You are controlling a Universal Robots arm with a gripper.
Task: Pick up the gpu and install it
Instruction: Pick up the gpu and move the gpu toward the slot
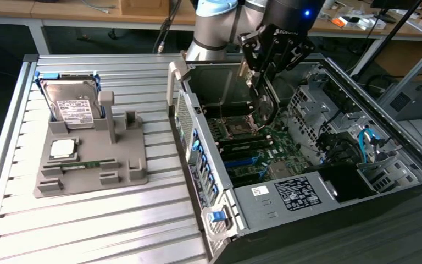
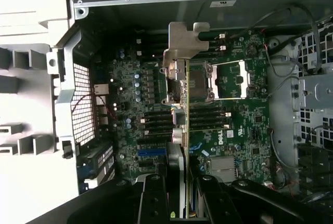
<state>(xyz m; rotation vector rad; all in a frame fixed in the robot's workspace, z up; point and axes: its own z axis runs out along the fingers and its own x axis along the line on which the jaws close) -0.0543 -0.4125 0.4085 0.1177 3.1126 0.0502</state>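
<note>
- The ribbed metal worktop (image 1: 86, 231) lies wide and bare towards the exterior view's left and near side. That is room to spare, but not where this step happens.
- The open dark computer case (image 1: 190, 129) is the tight space. Its perforated rear wall stands on the exterior view's left, and a grey drive cage (image 1: 310, 104) with blue cables (image 1: 365, 140) crowds the right.
- The green motherboard (image 1: 251, 159) lies flat on the case floor, with its long slots running across under the card.
- The grey moulded holder (image 1: 94, 170) with the silver hard drive (image 1: 75, 107) sits well apart on the left.
- The gpu (image 1: 262, 102), a thin green card with a black cooler, hangs edge-down above the board, inside the case mouth.
- The black hand (image 1: 264, 63) pinches the gpu's upper edge.
- Judged from here, the step goes well if the card stays upright and turns a quarter to line up with a slot, with its silver end bracket (image 2: 183, 39) brought round to the rear wall.
</note>
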